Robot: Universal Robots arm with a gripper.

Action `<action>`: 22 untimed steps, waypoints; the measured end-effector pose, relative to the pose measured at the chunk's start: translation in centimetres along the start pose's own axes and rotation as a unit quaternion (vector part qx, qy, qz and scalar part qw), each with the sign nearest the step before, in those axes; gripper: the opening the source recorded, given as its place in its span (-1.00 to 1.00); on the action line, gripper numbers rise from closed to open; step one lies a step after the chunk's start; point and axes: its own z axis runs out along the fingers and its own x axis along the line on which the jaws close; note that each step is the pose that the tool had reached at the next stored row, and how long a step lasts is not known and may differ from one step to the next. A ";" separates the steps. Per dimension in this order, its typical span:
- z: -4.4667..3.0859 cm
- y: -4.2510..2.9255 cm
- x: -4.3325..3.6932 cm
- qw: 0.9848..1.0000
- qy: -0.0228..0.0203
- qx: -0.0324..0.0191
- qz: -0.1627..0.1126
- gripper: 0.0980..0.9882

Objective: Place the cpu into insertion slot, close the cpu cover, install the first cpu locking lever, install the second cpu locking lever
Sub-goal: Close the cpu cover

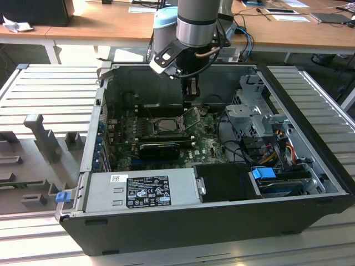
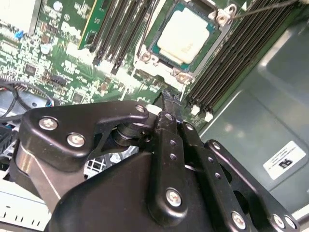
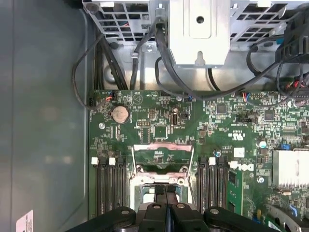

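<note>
In the exterior view the insertion slot (image 1: 165,125) is recorded on the motherboard (image 1: 211,147), with the cpu cover (image 1: 192,117) tilted up at its 3 o'clock edge. The cpu (image 2: 186,35) is seen seated in the slot in the second wrist view. The gripper (image 1: 191,93) is held just over the cover, clenched shut.

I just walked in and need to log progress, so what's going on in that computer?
A robot arm reaches into the open computer case. Its claw is shut, apparently holding nothing, and hangs close over the motherboard beside the socket. The chip already sits in the socket. The metal cover frame is flipped up, not yet closed over the chip.
</note>
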 end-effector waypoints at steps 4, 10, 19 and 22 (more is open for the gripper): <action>0.01 0.92 0.00 1.000 0.000 0.000 0.000 -0.98; 0.03 2.16 -0.01 1.000 0.000 0.000 0.000 -0.98; 0.06 4.05 -0.02 1.000 0.000 0.001 -0.001 -0.98; 0.07 4.37 -0.01 1.000 0.000 0.001 -0.001 -0.98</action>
